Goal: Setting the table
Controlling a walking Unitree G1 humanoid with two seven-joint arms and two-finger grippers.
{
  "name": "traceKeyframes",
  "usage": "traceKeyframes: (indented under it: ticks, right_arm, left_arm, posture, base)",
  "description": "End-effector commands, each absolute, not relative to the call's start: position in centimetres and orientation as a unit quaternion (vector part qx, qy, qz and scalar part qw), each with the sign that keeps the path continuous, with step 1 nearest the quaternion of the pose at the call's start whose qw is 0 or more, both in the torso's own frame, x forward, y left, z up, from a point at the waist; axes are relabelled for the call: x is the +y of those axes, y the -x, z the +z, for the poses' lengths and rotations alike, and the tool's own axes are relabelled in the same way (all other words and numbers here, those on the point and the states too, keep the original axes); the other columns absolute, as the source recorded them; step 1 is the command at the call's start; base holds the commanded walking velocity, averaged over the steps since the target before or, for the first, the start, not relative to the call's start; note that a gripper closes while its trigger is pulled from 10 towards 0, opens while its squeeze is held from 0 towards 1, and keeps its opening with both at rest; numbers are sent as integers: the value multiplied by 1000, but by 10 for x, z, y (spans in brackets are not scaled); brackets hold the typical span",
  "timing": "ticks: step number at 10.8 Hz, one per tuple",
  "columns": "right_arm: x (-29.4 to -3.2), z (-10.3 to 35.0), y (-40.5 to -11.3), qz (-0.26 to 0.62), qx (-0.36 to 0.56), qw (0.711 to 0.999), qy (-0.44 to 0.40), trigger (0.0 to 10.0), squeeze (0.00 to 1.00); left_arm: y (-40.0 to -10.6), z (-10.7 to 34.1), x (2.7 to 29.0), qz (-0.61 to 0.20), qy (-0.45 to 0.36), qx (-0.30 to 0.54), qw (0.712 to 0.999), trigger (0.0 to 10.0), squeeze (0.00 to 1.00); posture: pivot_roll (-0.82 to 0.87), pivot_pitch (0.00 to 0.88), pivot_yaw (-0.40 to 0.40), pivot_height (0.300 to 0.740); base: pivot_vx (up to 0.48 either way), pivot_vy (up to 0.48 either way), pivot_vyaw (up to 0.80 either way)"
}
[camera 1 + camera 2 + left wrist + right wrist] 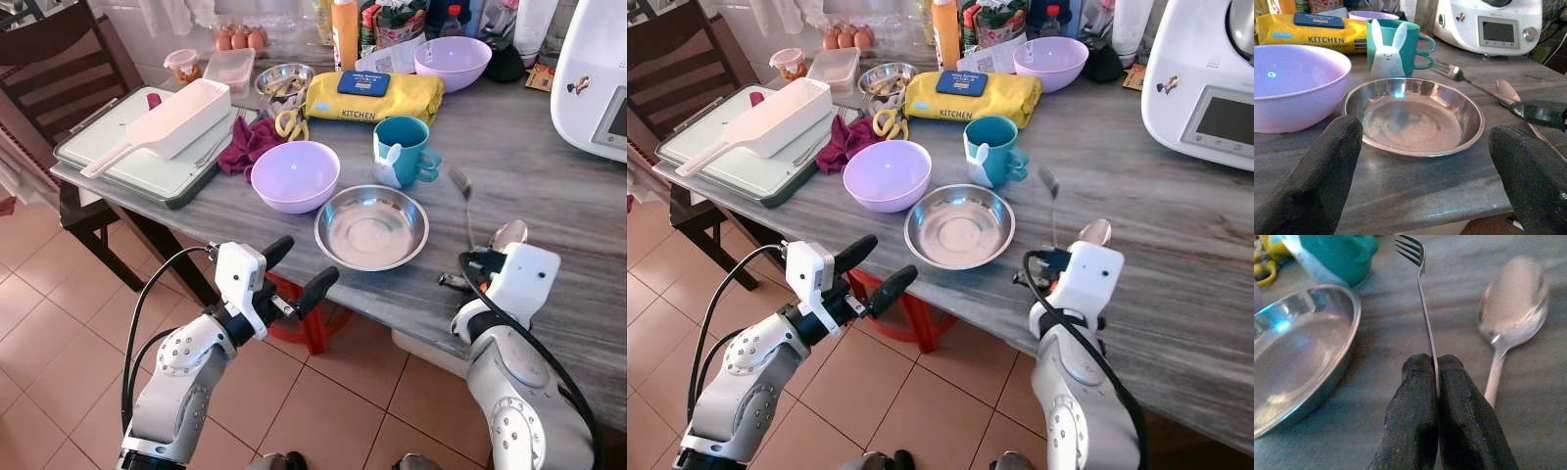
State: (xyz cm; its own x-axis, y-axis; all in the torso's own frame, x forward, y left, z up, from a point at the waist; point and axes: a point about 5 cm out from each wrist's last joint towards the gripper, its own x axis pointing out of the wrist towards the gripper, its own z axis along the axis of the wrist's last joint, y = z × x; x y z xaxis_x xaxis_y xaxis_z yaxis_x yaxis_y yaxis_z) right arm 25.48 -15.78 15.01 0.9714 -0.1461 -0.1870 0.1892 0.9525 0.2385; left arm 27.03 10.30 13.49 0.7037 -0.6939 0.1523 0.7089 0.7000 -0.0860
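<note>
While the right gripper pinches the fork beside the steel plate, left gripper hangs spread apart.

Steel dish polished, reflective. Beside dish: fork and spoon shiny metal; lilac bowl smooth glossy plastic. Table under dish: grey streaked wood-grain, matt.

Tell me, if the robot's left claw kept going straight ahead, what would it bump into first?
Probably the steel plate. The open left claw points over the table edge right at it, with nothing between. The purple bowl sits just to one side, so it would likely be missed.
</note>
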Motion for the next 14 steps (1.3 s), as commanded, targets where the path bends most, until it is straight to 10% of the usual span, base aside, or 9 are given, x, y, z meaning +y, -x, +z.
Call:
traceKeyframes:
  ticks: [1, 4, 6, 7, 8, 14]
  right_arm:
    - [-141, 152, -249, -75, 95, 974, -193, 0, 0]
    - [-140, 149, -247, -74, 116, 963, -231, 157, 0]
    - [-139, 148, -245, -73, 135, 952, -265, 10000, 0]
    - [-138, 147, -244, -68, 140, 948, -279, 10000, 325]
    - [-138, 144, -243, -69, 149, 944, -286, 10000, 1000]
    - [-140, 141, -241, -72, 170, 932, -312, 10000, 1000]
  left_arm:
    - [-270, 132, 107, -378, 58, -47, 923, 10000, 0]
    - [-271, 132, 107, -379, 57, -48, 922, 10000, 0]
    - [-271, 132, 107, -381, 56, -48, 922, 10000, 0]
    - [-271, 132, 107, -382, 55, -47, 921, 10000, 0]
    - [-271, 132, 106, -384, 55, -47, 921, 10000, 0]
    - [-271, 132, 105, -389, 51, -47, 919, 10000, 0]
  posture:
    - [-109, 132, 153, 740]
    - [-113, 130, 154, 740]
    - [-113, 133, 156, 740]
    - [-113, 134, 157, 740]
    - [-113, 134, 159, 740]
    - [-114, 128, 158, 740]
  base:
    - [0, 0, 0]
    - [0, 0, 0]
    - [0, 0, 0]
    - [0, 0, 0]
    - [0, 0, 0]
    - [0, 0, 0]
